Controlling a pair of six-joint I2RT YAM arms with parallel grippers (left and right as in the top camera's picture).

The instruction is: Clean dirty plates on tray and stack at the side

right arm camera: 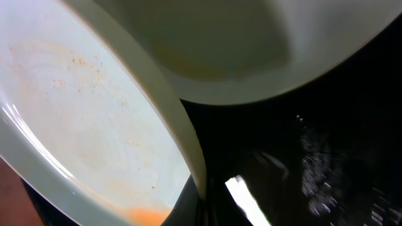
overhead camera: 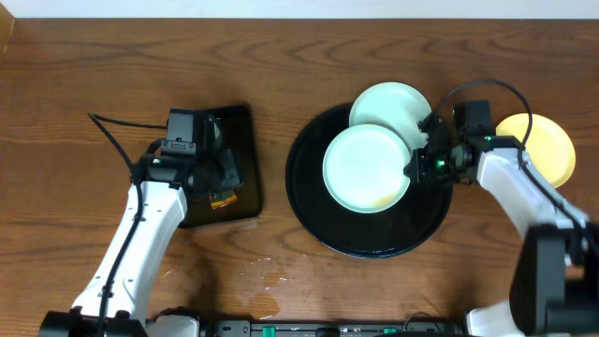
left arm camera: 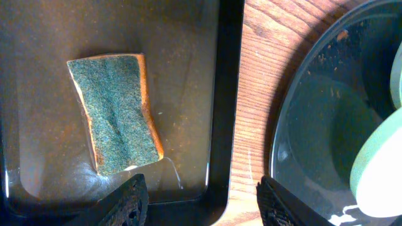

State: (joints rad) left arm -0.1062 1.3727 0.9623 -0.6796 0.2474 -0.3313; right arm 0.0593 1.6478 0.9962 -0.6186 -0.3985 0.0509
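Wooden tabletop [overhead camera: 56, 112], with round black tray [overhead camera: 374, 236] right of centre and rectangular tray [left arm camera: 188, 75] well off at its 9 o'clock. Pinching near mint plate [overhead camera: 365, 168] at its 3 o'clock rim with right gripper [overhead camera: 423, 161], pressed together; fingertips visible at the bottom of its wrist view, so grip judged from the rim running into them. Orange smear [right arm camera: 141, 216] on that plate, so dirty. Overlapping far mint plate [overhead camera: 386, 105] at tray's 12 o'clock; yellow plate [overhead camera: 538, 150] off tray on the table at 3 o'clock. Left gripper [left arm camera: 201, 198] spread over rectangular tray's edge, sponge [left arm camera: 116, 113] near, untouched. Looks like the plate-grasp step. Next: hold rim firm, avoid nudging far plate, shift left onto sponge and close.
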